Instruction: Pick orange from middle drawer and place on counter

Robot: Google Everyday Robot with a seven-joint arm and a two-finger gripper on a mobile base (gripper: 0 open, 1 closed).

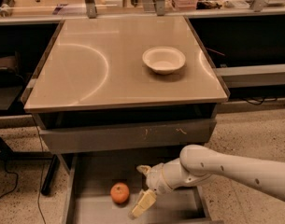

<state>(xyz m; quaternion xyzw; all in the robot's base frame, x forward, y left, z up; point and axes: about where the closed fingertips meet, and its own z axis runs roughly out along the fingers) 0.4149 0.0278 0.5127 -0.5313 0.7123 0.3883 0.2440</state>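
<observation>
camera view: your gripper (143, 186) hangs in the drawer (179, 211), fingers spread, just beside the orange (119, 192) lying on the drawer floor. closing off-centre could nudge the orange and send it rolling away.

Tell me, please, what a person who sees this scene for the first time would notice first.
The large white robot arm fills the lower right, and its gripper is open over the pulled-out middle drawer, just to the right of the orange and not holding it. The orange is the one bright spot on the grey drawer floor. Above, a white bowl sits on the right part of the glossy tan counter.
</observation>
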